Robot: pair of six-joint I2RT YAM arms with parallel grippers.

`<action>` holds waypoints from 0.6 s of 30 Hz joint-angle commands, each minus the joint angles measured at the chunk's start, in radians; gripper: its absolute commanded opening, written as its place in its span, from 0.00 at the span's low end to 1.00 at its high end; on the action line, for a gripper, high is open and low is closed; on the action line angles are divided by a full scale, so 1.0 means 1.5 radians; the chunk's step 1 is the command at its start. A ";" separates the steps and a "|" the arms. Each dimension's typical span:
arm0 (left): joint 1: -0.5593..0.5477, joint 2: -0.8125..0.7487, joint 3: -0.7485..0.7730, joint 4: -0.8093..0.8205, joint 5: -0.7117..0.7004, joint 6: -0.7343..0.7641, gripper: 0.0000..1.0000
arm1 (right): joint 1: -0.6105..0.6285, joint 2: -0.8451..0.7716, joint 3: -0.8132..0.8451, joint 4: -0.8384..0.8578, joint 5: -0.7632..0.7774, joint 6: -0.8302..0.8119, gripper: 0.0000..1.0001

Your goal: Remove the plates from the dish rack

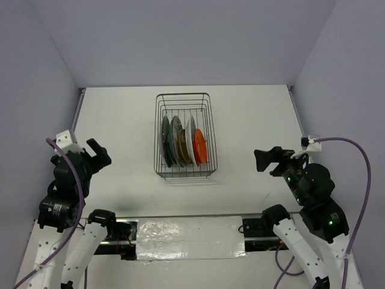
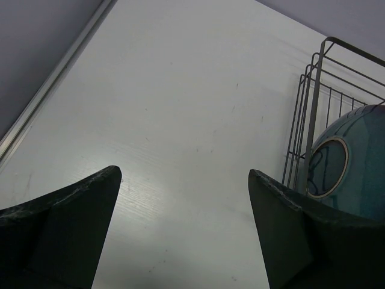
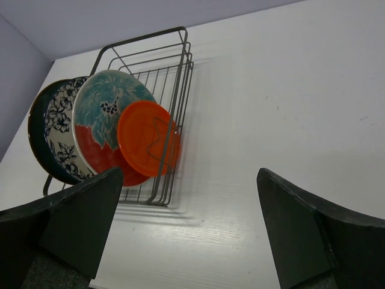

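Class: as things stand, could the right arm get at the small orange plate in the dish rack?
Probably yes: the small orange plate stands outermost on the dish rack's right side, facing the open right gripper, with bare table between.

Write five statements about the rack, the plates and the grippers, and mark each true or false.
1. The plates stand on edge in the dish rack. True.
2. The left gripper holds a plate. False: it is open and empty, apart from the rack.
3. The orange plate is the one at the end of the row on the right arm's side. True.
4. One plate lies flat outside the rack. False: every plate in view is in the rack.
5. The right gripper is shut. False: its fingers stand apart, holding nothing.
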 commanded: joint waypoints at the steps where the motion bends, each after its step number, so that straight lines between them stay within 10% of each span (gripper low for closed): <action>1: -0.003 -0.011 0.000 0.021 -0.013 -0.008 1.00 | -0.003 -0.004 0.034 -0.001 0.003 0.001 1.00; 10: -0.014 -0.003 -0.002 0.027 0.001 -0.002 1.00 | -0.004 -0.017 0.017 0.122 -0.166 0.014 1.00; 18: -0.015 0.029 -0.002 0.027 0.004 -0.002 1.00 | 0.029 0.272 0.071 0.226 -0.343 0.073 1.00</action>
